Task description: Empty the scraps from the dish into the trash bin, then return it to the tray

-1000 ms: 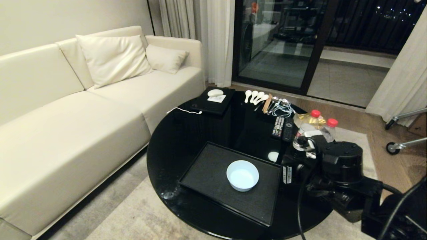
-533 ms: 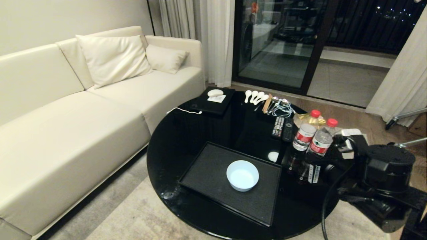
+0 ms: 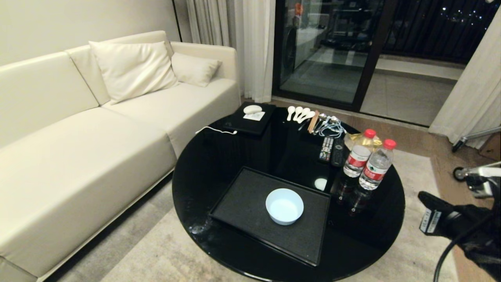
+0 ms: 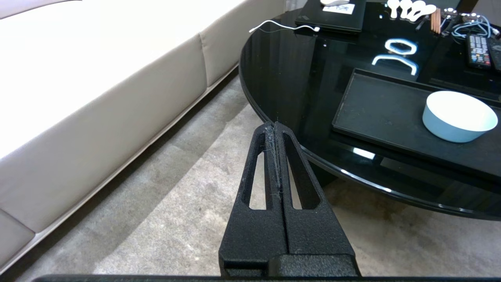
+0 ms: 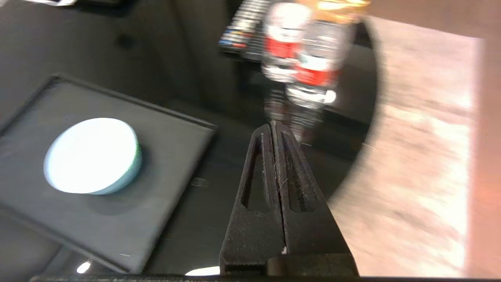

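Observation:
The dish (image 3: pixel 284 206), a pale bluish-white bowl, stands upright on the black tray (image 3: pixel 242 203) near the front of the round table. Its inside looks plain; no scraps show, and the trash bin is out of view. My right arm (image 3: pixel 462 227) is low at the right, off the table's edge. In the right wrist view my right gripper (image 5: pixel 273 124) is shut and empty above the table rim, with the dish (image 5: pixel 92 155) and tray (image 5: pixel 168 156) well off to its side. My left gripper (image 4: pixel 274 124) is shut and empty over the carpet beside the table; the dish (image 4: pixel 458 116) lies beyond it.
Two red-capped water bottles (image 3: pixel 370 164) stand at the table's right edge, with remotes (image 3: pixel 327 149) behind them. White spoons (image 3: pixel 299 113) and a flat black slab (image 3: pixel 250 119) lie at the back. A cream sofa (image 3: pixel 78 137) runs along the left.
My right arm has swung back to the right, from beside the tray past the bottles to beyond the table's edge. Dish and tray have not moved.

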You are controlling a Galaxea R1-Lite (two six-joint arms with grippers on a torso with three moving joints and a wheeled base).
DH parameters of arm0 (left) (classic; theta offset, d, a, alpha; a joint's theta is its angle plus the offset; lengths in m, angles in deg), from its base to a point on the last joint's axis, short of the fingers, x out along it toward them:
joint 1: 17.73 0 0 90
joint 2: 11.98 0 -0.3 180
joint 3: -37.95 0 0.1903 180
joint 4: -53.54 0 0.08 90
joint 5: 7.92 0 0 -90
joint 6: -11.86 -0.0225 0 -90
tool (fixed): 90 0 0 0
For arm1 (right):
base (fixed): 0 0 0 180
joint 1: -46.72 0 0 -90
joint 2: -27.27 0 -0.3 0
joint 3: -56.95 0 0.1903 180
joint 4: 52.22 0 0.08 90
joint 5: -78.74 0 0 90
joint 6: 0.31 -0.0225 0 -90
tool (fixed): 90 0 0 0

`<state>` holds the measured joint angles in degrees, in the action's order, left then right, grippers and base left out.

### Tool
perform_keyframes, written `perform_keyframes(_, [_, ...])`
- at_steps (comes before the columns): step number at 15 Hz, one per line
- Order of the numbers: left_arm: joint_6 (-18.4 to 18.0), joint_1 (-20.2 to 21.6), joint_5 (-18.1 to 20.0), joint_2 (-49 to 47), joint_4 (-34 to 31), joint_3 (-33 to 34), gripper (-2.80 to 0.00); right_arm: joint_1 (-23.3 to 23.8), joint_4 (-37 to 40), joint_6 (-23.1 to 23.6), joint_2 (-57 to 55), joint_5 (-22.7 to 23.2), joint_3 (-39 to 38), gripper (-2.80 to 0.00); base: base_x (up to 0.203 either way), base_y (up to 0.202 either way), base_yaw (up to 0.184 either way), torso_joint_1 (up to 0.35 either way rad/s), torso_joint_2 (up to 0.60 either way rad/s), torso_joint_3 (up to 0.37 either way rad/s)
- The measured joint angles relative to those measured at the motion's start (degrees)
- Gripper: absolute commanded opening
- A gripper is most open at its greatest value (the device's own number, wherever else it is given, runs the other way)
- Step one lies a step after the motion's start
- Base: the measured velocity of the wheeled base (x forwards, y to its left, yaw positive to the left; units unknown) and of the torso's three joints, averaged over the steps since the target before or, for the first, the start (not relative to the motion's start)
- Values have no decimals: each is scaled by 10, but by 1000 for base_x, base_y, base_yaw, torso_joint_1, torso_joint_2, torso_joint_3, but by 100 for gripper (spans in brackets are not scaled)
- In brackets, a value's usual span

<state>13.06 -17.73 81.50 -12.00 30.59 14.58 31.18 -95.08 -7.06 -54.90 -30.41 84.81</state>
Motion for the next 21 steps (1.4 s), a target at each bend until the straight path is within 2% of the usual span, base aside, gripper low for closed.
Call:
perform_keyframes(3, [0, 0, 0, 0, 0, 0, -280, 26, 20, 18, 68, -11, -35, -280, 0, 0, 0, 0, 0, 0])
perform_keyframes(6, [0, 0, 0, 0, 0, 0, -280, 33, 91, 36, 150, -27, -43, -280, 0, 0, 0, 0, 0, 0])
perform_keyframes(12, [0, 0, 0, 0, 0, 0, -280, 34, 315, 58, 349, -27, -45, -280, 0, 0, 0, 0, 0, 0])
perform_keyframes(15, [0, 0, 0, 0, 0, 0, -280, 51, 450, 61, 436, -21, -45, -280, 0, 0, 0, 0, 0, 0])
perform_keyframes(17, [0, 0, 0, 0, 0, 0, -280, 72, 520, 69, 500, 16, -45, -280, 0, 0, 0, 0, 0, 0])
perform_keyframes(21, [0, 0, 0, 0, 0, 0, -280, 124, 623, 104, 643, 145, -45, -280, 0, 0, 0, 0, 0, 0])
